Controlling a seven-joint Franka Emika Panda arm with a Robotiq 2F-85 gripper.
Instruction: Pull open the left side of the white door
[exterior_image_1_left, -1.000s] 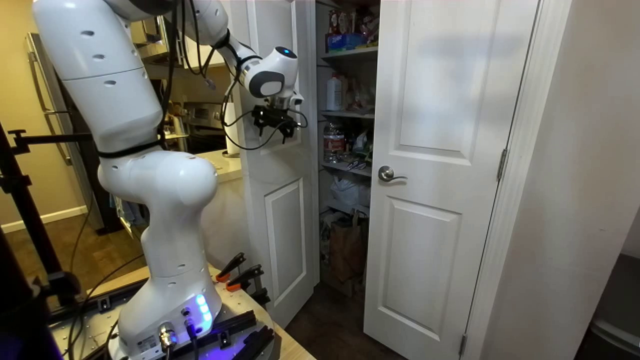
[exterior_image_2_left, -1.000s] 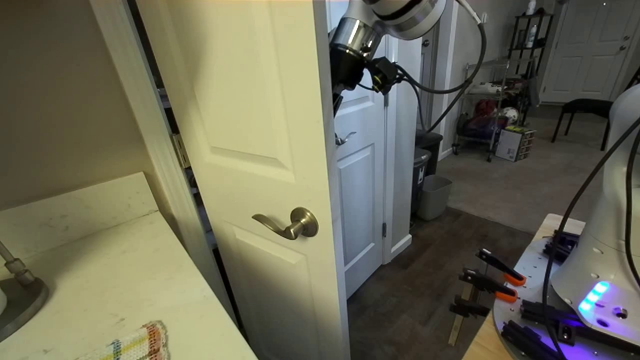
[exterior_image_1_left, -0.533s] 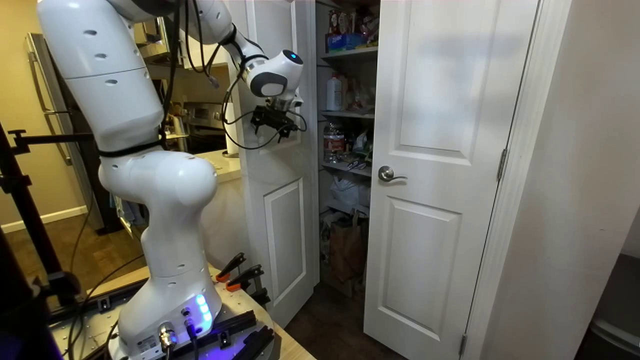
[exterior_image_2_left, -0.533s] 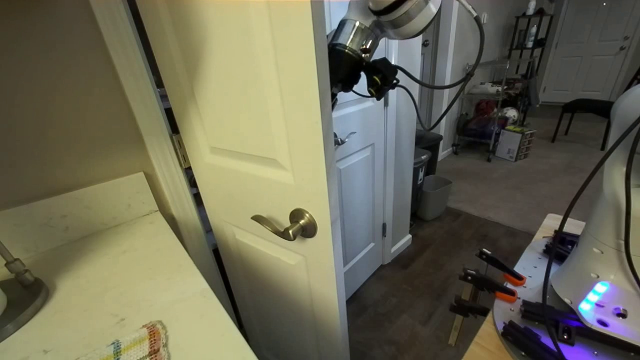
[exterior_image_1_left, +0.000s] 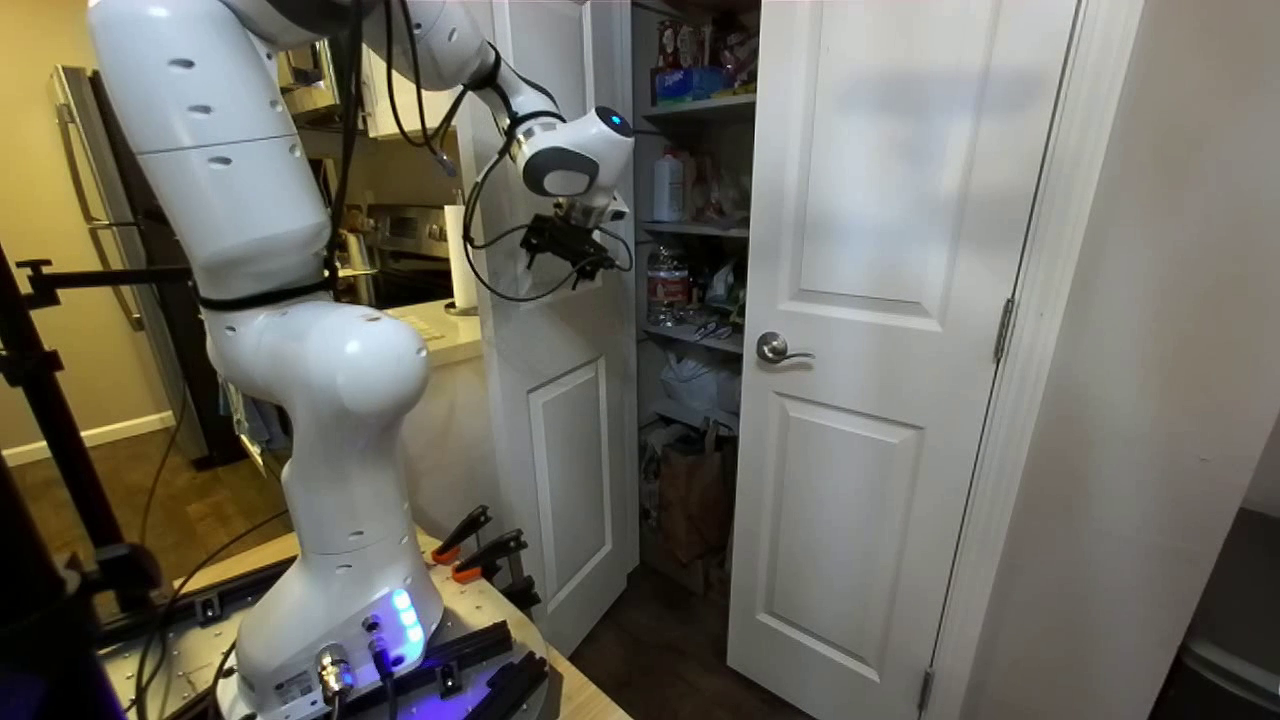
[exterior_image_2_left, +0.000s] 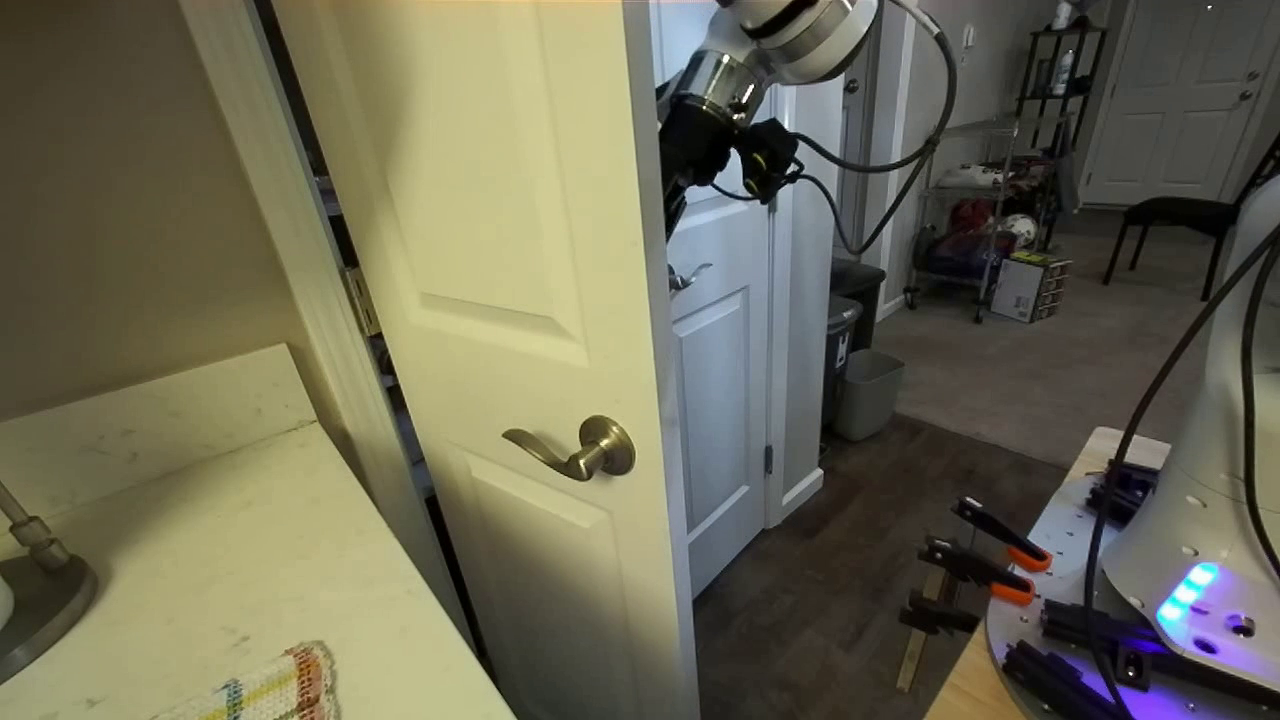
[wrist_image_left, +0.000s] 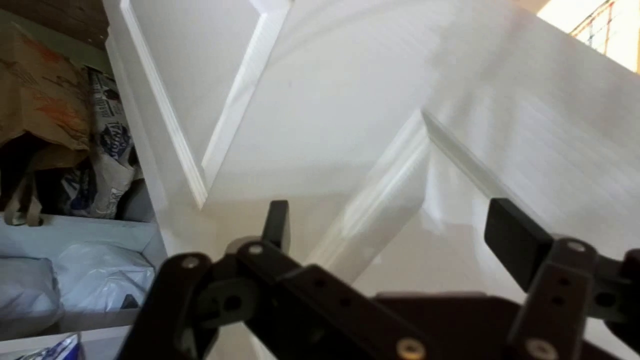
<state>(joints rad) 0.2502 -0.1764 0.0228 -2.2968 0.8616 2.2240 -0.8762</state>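
Note:
The white door's left side (exterior_image_1_left: 570, 450) stands swung out from the frame, its recessed panels showing. A metal lever handle (exterior_image_2_left: 575, 450) sits near its free edge. The matching right side (exterior_image_1_left: 850, 350) of the white door is also ajar, with its own lever (exterior_image_1_left: 780, 348). My gripper (exterior_image_1_left: 553, 272) hangs against the pantry-facing side of the left leaf, fingers pointing down. In the wrist view the gripper (wrist_image_left: 395, 227) is open and empty, the leaf's panel filling the background. Whether a finger touches the leaf I cannot tell. In an exterior view the leaf's edge partly hides the fingers (exterior_image_2_left: 674, 208).
Between the leaves are pantry shelves (exterior_image_1_left: 698, 229) with goods, and a paper bag (exterior_image_1_left: 695, 490) low down. Black clamps (exterior_image_1_left: 480, 552) stick out from my table's edge near the left leaf. A white counter (exterior_image_2_left: 230, 540) borders that leaf's far face.
My hand has moved rightward and slightly down in an exterior view, toward the pantry opening. The left side of the door has shifted by only a sliver. The gripper stays empty.

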